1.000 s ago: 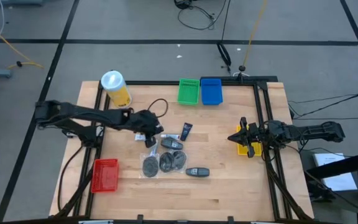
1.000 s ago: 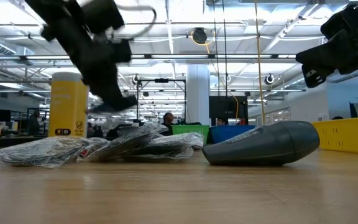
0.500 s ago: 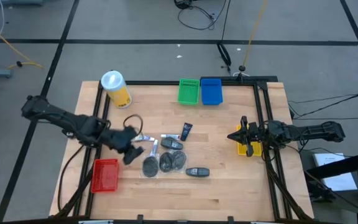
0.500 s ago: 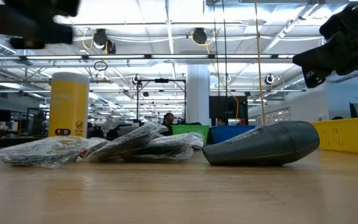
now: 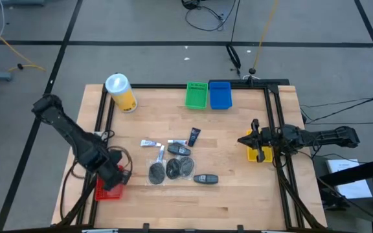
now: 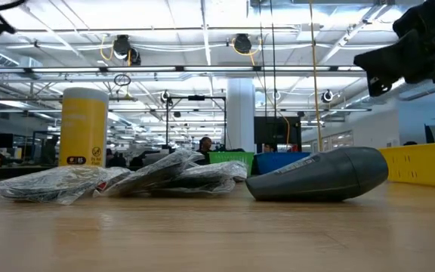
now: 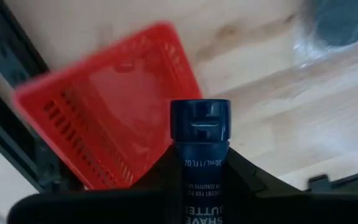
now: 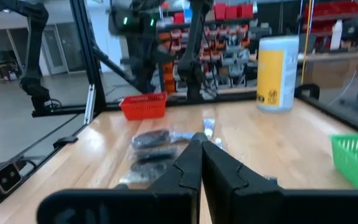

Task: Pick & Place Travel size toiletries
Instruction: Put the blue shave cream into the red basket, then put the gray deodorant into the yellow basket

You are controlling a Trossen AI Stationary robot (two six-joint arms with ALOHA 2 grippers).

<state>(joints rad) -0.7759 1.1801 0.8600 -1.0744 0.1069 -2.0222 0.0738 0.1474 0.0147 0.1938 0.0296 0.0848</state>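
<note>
The left arm has swung away from the pile at mid-table toward the table's near left corner, and its gripper (image 5: 111, 176) now hangs over the red tray (image 5: 102, 191). In the left wrist view the fingers pinch a dark blue tube (image 7: 199, 155) with a smooth flip-top cap and white lettering on a smooth body; the tube stands between the fingers, cap pointing at the tray (image 7: 110, 118). The tray is slotted red plastic, rectangular, with thin walls.

The other toiletries stay at mid-table on the pale wood planks (image 5: 238, 194): a white-and-grey flat tube (image 5: 151, 143), a dark tube with a white mark (image 5: 193, 136), a dark oblong bottle (image 5: 179, 149), three round dark-grey discs in crinkled clear wrap (image 5: 171, 169), and another dark oblong bottle (image 5: 205, 178) just right of the discs. In the low view that bottle (image 6: 319, 175) is smooth, matte grey and tapered, and the wraps (image 6: 112, 180) look glossy and creased.

The right gripper (image 5: 252, 138) waits above the yellow tray (image 5: 256, 154) at the table's right edge, its fingers pressed together and holding nothing, as the right wrist view shows (image 8: 199, 163).

The yellow canister (image 5: 120, 92) with a white lid stands at the far left; green (image 5: 196, 95) and blue (image 5: 219, 94) trays sit side by side at the far edge.
</note>
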